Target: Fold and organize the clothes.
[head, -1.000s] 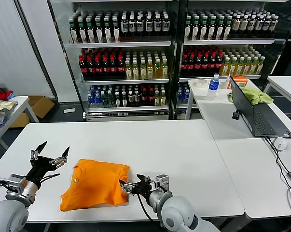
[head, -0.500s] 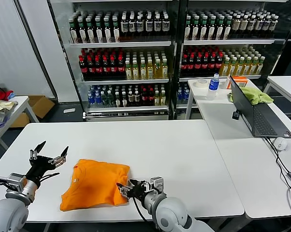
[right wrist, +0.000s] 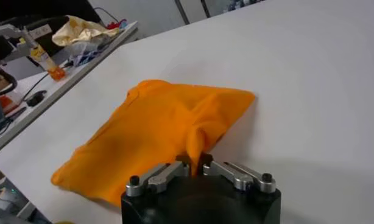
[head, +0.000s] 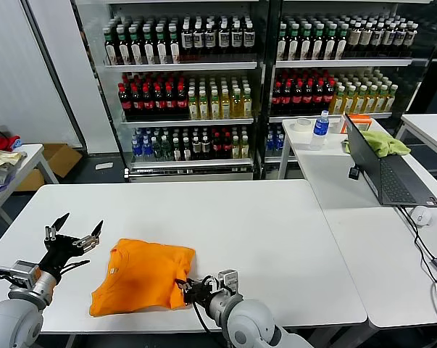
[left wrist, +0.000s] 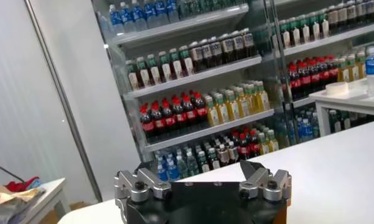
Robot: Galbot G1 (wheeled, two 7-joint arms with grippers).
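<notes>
Right gripper (head: 187,286) pinches the near-right edge of the orange T-shirt (head: 142,275), folded on the white table (head: 276,239) — probably to drag the whole shirt to the right. Left gripper (head: 72,233) waits just beside its left edge, jaws apart.

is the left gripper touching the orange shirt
No, the left gripper hangs open above the table, apart from the orange T-shirt.
</notes>
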